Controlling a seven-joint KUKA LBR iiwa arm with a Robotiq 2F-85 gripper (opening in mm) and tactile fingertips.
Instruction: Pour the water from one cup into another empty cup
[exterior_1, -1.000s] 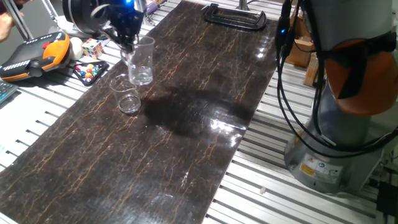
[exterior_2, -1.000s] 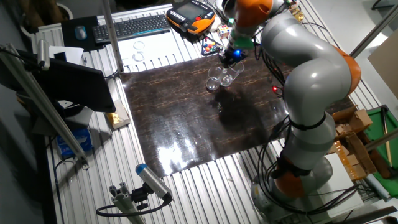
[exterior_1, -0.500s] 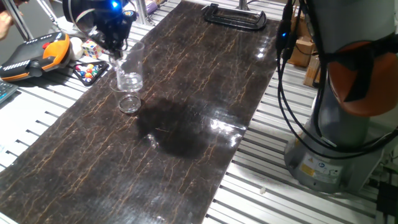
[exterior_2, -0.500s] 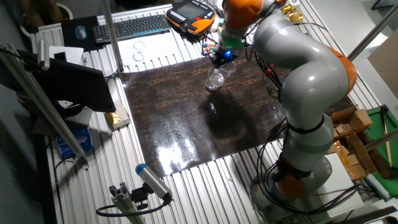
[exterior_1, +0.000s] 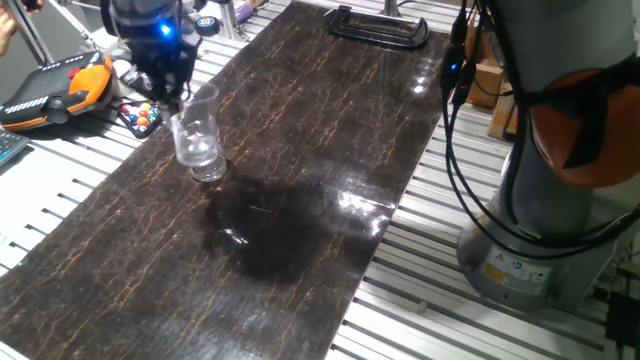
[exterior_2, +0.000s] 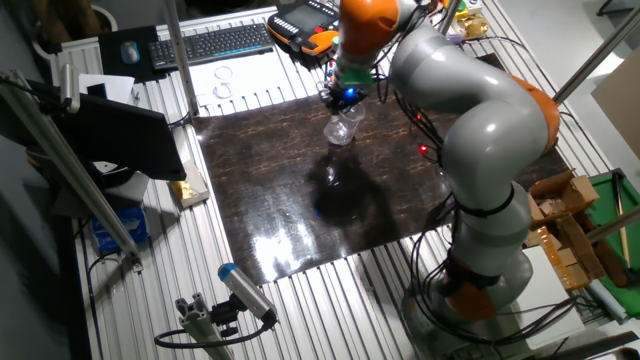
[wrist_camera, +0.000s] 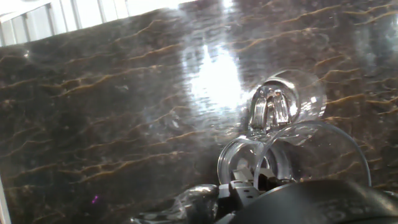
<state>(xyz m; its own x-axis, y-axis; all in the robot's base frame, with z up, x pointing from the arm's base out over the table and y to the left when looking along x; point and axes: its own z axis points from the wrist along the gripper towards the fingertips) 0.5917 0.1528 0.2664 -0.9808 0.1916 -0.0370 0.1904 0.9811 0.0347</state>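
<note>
My gripper (exterior_1: 168, 92) is shut on the rim of one cup (exterior_1: 195, 135), the taller clear tumbler, which hangs close to upright well above the dark marbled mat (exterior_1: 300, 200). Another empty cup (exterior_1: 211, 169), shorter and wider, stands on the mat right beside and partly behind the tall one. In the other fixed view both glasses overlap under the gripper (exterior_2: 342, 98) as one clear shape (exterior_2: 340, 126). The hand view shows the gripper (wrist_camera: 252, 182) at the bottom edge, with a large glass rim (wrist_camera: 311, 134) and smaller glass rings (wrist_camera: 273, 106) beside and above it. The water cannot be made out.
An orange teach pendant (exterior_1: 60, 85) and small coloured balls (exterior_1: 140, 115) lie left of the mat on the slatted table. A black clamp (exterior_1: 380, 25) sits at the mat's far end. The arm's base (exterior_1: 540, 220) and cables stand to the right. A keyboard (exterior_2: 210, 42) lies behind.
My gripper has carried the tall cup to the left along the mat, from clear of the short cup to right against and over it. The short cup has stayed in place.
</note>
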